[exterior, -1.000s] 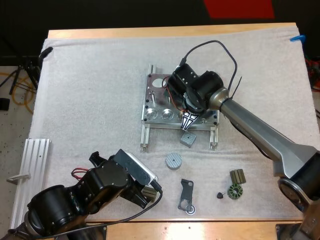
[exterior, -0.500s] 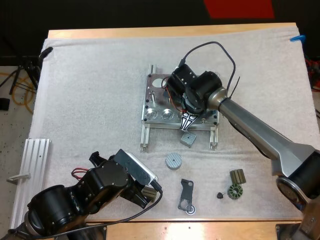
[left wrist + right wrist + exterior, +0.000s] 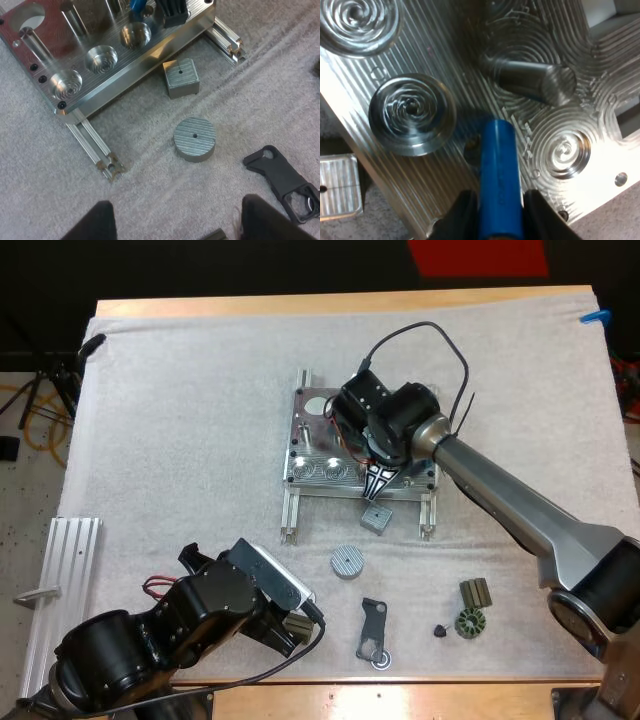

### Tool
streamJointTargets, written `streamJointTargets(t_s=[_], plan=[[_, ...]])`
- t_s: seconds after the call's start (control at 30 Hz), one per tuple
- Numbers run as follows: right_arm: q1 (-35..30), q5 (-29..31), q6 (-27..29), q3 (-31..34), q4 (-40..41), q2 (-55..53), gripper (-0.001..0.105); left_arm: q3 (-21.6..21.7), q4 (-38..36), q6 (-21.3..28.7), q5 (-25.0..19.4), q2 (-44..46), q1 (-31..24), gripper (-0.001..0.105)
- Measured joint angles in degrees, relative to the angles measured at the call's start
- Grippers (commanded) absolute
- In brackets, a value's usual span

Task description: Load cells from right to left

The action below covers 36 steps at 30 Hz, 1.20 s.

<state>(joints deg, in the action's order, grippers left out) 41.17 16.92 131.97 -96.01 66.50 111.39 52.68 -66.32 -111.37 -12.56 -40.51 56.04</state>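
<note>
our right gripper (image 3: 499, 214) clamps the blue cell (image 3: 497, 165), long axis pointing down at the fixture (image 3: 435, 185); the empty pocket (image 3: 412, 112) lies just beside its tip. our left gripper (image 3: 177, 217) stands wide, well apart.

Your blue cell (image 3: 499, 180), pinched in the right gripper (image 3: 496, 209), points at the metal fixture (image 3: 318, 472); tip beside a round pocket (image 3: 412, 114).
</note>
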Motion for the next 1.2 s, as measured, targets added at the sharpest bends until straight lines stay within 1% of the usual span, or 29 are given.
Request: streamJointTargets(t_s=[0.17, 0.57, 1.1, 1.2], plan=[[-0.14, -1.03, -1.32, 0.0, 1.33, 0.0, 0.002, 0.0, 0.0, 0.0, 0.0, 0.0, 0.0, 0.054], [-0.28, -3.39, -1.68, 0.31, 2.13, -1.38, 0.0, 0.0, 0.18, 0.0, 0.0, 0.0, 0.0, 0.054], [-0.28, -1.65, -0.11, 0.31, 4.19, -1.88, 0.0, 0.0, 0.37, 0.47, 0.0, 0.0, 0.0, 0.054], [-0.28, -1.65, 0.28, -0.51, 5.14, -2.02, 0.0, 0.0, 0.37, 0.74, 0.0, 0.0, 0.0, 0.054]])
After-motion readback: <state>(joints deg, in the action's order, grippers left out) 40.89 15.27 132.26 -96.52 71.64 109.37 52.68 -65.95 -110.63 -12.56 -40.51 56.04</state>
